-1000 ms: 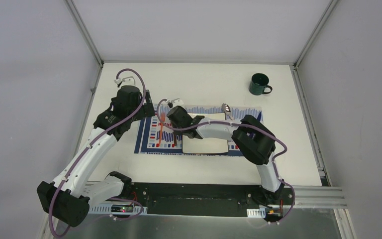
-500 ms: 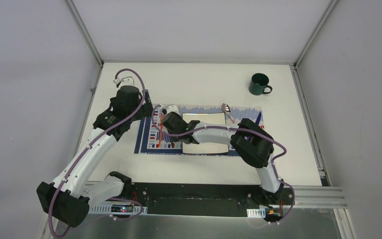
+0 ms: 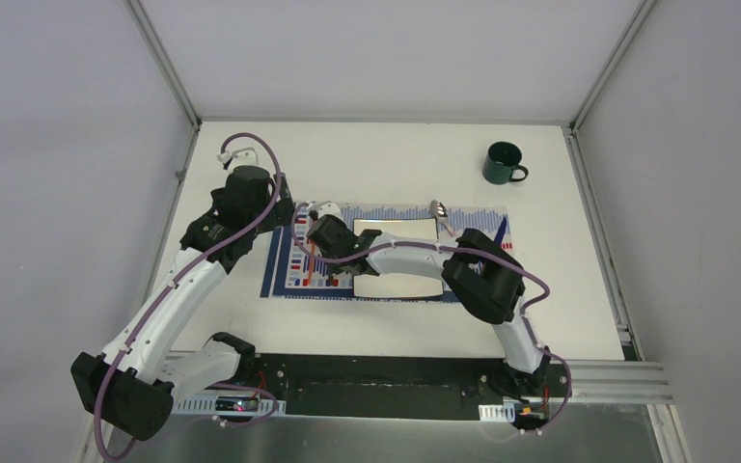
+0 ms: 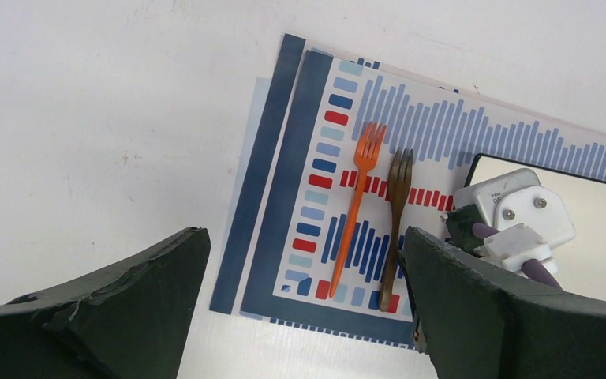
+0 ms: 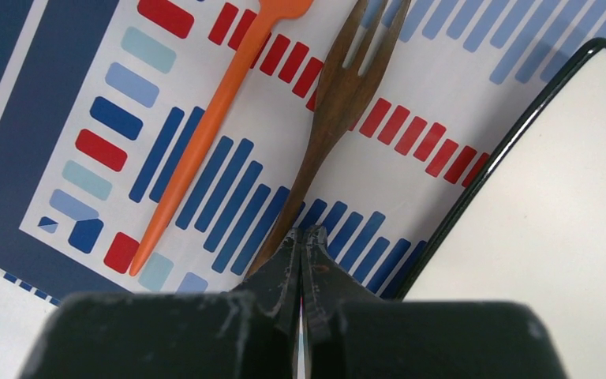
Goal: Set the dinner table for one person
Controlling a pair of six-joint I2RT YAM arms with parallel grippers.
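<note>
A plain white counter [image 3: 386,154] with aluminium frame edges lies between grey walls and carries every item. The two arm bases are bolted at its near edge. A blue, red and white striped placemat [image 3: 282,275] lies flat near the middle of the counter, and a square white plate [image 3: 400,282] rests on it.

On the left part of the placemat, an orange fork [image 4: 355,207] and a wooden fork [image 4: 395,212] lie side by side, tines pointing away from the arm bases and the wooden one nearer the plate. A spoon [image 3: 438,209] lies at the placemat's far edge. A dark green mug [image 3: 504,163] stands well apart at the far right of the counter.

The left end effector [image 4: 304,241] hangs released above the placemat's left end, its fingers spread wide with nothing between them. The right end effector [image 5: 301,237] is clenched, its tips pressed together right over the wooden fork's handle. Whether they touch the handle cannot be told.
</note>
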